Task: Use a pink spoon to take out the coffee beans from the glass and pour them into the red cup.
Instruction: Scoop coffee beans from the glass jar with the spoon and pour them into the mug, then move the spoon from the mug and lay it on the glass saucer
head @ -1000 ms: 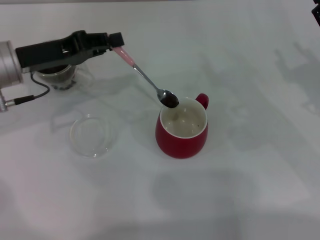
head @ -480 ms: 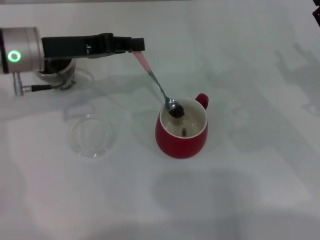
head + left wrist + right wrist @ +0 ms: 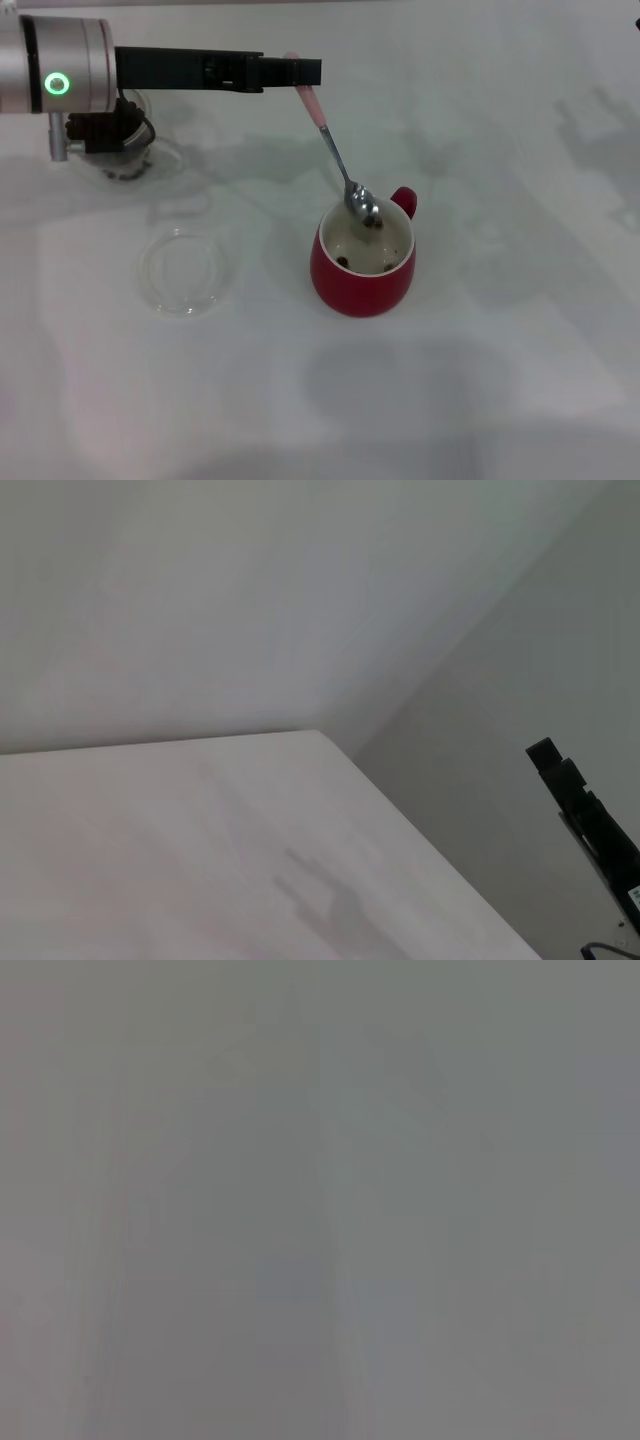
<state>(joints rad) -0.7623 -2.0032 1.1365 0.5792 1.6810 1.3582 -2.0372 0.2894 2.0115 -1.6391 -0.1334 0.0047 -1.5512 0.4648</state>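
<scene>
My left gripper is shut on the pale pink handle of the pink spoon. The spoon slopes down to the right, and its silver bowl is tipped over the far rim of the red cup. A few coffee beans cling to the bowl and a few lie on the cup's cream inside. The glass stands at the far left, partly hidden behind my left arm, with dark beans in it. The right gripper shows at the right of the left wrist view.
A flat shallow clear glass dish lies on the white table left of the red cup. In the left wrist view a black part of the other arm shows beyond the table's edge.
My left arm has swung right and up with the spoon. The spoon's bowl has moved over the red cup and tipped. Beans have fallen from it into the cup.
</scene>
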